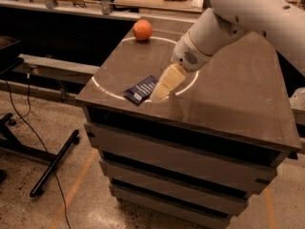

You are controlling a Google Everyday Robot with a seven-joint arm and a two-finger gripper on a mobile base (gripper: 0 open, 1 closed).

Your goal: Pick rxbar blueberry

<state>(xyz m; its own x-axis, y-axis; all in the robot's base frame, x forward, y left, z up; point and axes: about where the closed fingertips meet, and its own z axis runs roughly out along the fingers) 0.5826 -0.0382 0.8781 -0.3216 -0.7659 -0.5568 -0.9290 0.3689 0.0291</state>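
Note:
The rxbar blueberry (141, 89), a flat dark blue bar with white text lines, lies on the brown cabinet top (228, 94) near its front left edge. My gripper (163, 88), with cream-coloured fingers, hangs from the white arm just to the right of the bar, its tip right by the bar's right end and low over the surface. It holds nothing that I can see.
An orange (142, 30) sits at the cabinet top's back left corner. A light ring marks the surface around the bar. The cabinet has several drawers below. A black stand leg (55, 162) and cables lie on the floor at left. Wooden tables stand behind.

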